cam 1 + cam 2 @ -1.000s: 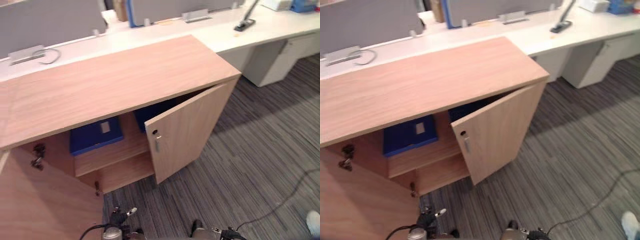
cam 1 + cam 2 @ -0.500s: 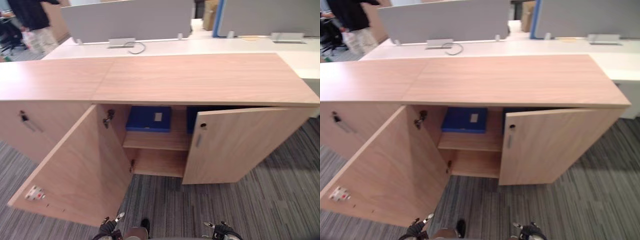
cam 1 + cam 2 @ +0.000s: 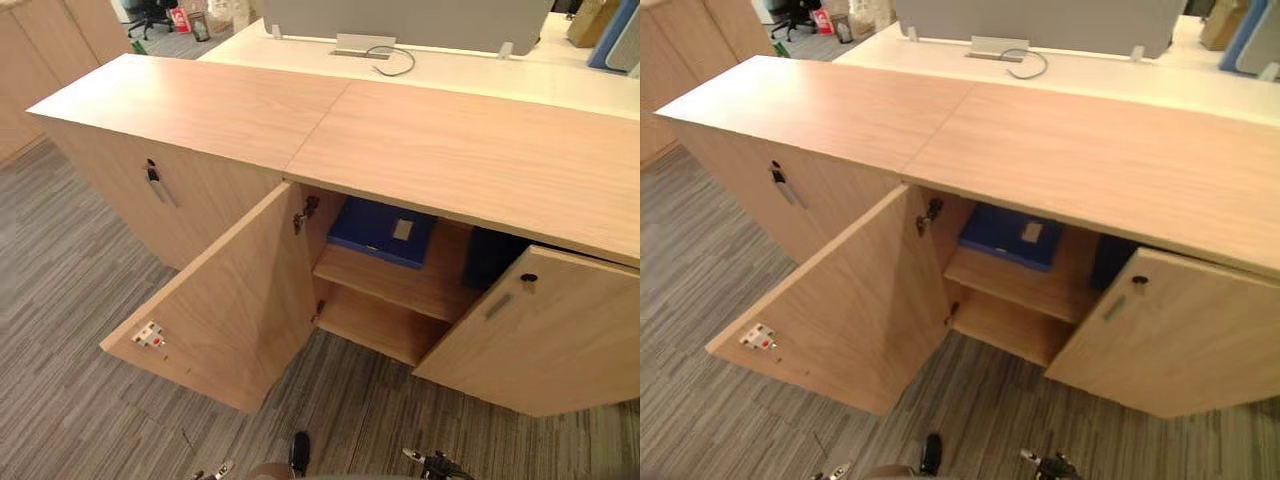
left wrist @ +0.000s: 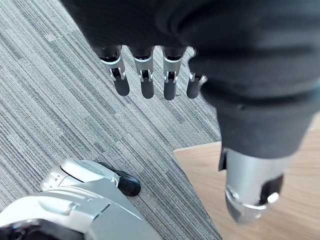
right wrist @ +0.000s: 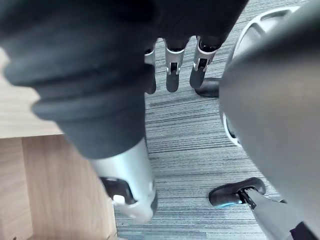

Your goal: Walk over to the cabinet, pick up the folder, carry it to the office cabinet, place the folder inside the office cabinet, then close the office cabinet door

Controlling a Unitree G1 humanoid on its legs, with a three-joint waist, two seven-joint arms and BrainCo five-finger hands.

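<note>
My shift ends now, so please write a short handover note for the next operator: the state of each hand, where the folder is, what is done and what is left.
Left hand: open, empty, hanging over the carpet.
Right hand: open, empty, also hanging low.
Blue folder: lies flat on the upper shelf inside the cabinet.
Left door is wide open; right door is partly open.
Done, as it looks: folder placed inside.
Left: close the doors.
</note>
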